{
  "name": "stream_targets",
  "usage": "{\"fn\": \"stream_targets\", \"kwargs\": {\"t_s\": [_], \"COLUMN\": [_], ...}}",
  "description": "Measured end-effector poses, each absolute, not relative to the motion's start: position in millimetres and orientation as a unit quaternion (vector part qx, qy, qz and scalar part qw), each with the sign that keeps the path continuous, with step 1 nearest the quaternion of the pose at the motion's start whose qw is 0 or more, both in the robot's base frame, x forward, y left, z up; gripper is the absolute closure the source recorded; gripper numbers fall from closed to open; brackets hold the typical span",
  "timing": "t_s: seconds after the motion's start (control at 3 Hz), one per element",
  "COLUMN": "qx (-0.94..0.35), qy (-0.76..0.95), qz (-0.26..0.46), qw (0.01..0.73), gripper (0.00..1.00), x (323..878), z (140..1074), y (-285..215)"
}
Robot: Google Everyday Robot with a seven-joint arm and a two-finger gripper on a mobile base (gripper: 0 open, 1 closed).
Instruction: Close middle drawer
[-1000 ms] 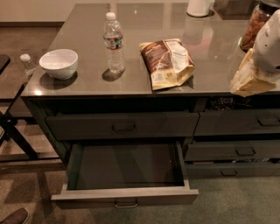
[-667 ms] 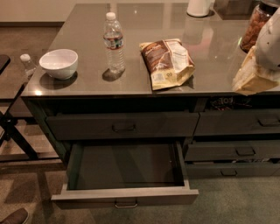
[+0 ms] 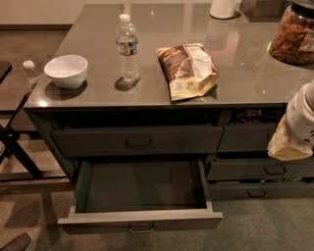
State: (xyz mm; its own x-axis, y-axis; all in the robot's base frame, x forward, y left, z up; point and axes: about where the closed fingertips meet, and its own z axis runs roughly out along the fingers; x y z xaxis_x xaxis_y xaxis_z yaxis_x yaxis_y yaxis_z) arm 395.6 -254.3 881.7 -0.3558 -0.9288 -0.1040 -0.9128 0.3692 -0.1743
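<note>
The middle drawer (image 3: 140, 219) of the left stack is pulled far out. It is wide, shallow, dark grey and empty inside, with a small bar handle (image 3: 141, 229) at the centre of its front. The top drawer (image 3: 137, 142) above it is shut. Any drawer below is hidden by the open one. My gripper (image 3: 288, 146) is at the right edge of the view, at the lower end of the white and cream arm. It hangs in front of the right drawer stack, well right of the open drawer and touching nothing.
On the counter (image 3: 245, 83) stand a white bowl (image 3: 66, 71), a water bottle (image 3: 128, 46), a snack bag (image 3: 189, 71), a jar of snacks (image 3: 294, 34) and a white cup (image 3: 223, 7). Narrower drawers (image 3: 274, 169) are at the right. A black stand (image 3: 14, 147) with a small bottle (image 3: 31, 72) is at the left.
The arm at the right edge has come down from counter height to the level of the right drawer fronts. The open drawer and the things on the counter have not moved.
</note>
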Motion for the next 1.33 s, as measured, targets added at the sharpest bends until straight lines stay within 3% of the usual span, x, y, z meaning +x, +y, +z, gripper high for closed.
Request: {"fn": "stream_targets", "kwargs": {"t_s": [0.67, 1.33], "qx": [-0.553, -0.524], "qy": [0.829, 0.85], "qz": [-0.015, 0.05], "qw": [0.079, 0.03], "gripper": [1.0, 1.0], "x": [384, 356], "z": [852, 754], "y": [-251, -249]}}
